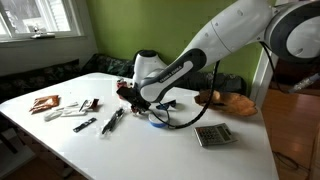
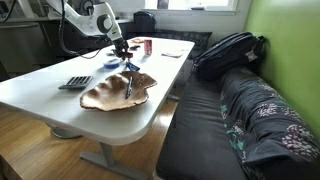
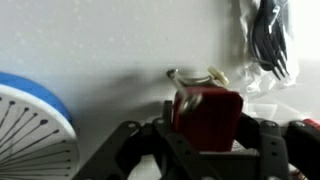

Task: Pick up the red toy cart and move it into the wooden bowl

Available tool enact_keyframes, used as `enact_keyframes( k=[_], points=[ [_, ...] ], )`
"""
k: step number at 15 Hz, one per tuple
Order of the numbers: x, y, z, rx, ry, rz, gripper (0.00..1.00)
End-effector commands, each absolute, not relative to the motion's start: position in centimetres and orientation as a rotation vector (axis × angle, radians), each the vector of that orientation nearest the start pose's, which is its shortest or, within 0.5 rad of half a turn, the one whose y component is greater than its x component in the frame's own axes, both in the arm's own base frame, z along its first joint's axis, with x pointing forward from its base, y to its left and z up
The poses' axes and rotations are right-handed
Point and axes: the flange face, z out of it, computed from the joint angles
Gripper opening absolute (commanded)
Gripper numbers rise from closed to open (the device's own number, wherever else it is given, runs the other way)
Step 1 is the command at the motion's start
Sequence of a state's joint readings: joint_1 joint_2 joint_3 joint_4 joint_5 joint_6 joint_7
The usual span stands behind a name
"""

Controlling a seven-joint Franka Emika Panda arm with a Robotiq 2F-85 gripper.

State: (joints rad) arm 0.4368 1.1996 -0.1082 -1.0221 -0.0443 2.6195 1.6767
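The red toy cart sits between the dark fingers of my gripper, which is closing on it. In an exterior view the gripper is low over the white table, left of a blue plate, and a bit of red shows at its tip. The wooden bowl lies far to the right near the table edge. In an exterior view the bowl is in front and the gripper is behind it. I cannot tell whether the cart touches the table.
A calculator lies near the bowl, and it also shows in an exterior view. A red can stands beyond the gripper. Packets and dark utensils lie to the left. A blue and white plate is beside the gripper.
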Motion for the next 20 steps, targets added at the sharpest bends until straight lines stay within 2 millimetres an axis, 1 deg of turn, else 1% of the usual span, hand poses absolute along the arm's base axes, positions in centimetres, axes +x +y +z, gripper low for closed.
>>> enact_keyframes(
  k=[1,3,4,5,6,7,8,9,10,13,14,15,17,20],
  points=[
    [74.7,30.0,16.3,-2.313,1.611,-0.413,0.25],
    [74.4,30.0,19.1,-2.317,1.598,-0.398,0.14],
    [74.4,29.2,20.7,-2.31,1.625,-0.413,0.06],
    [74.3,27.7,22.3,-2.308,1.674,-0.424,0.05],
    [74.1,26.2,23.5,-2.318,1.72,-0.435,0.02],
    [73.8,24.6,24.7,-2.338,1.776,-0.428,0.04],
    [73.5,22.8,25.4,-2.356,1.84,-0.435,0.01],
    [73.0,21.1,26.2,-2.375,1.89,-0.426,0.01],
    [72.4,19.6,26.6,-2.39,1.95,-0.428,0.03],
    [69.7,15.5,27.1,-2.392,2.151,-0.35,0.03],
    [68.7,14.4,27.2,-2.364,2.222,-0.311,0.03],
    [67.8,13.3,26.9,-2.294,2.296,-0.281,0.03],
    [66.7,12.0,26.8,-2.189,2.261,-0.163,0.03],
    [64.7,9.6,26.6,-1.997,2.28,-0.16,0.03]
  ],
)
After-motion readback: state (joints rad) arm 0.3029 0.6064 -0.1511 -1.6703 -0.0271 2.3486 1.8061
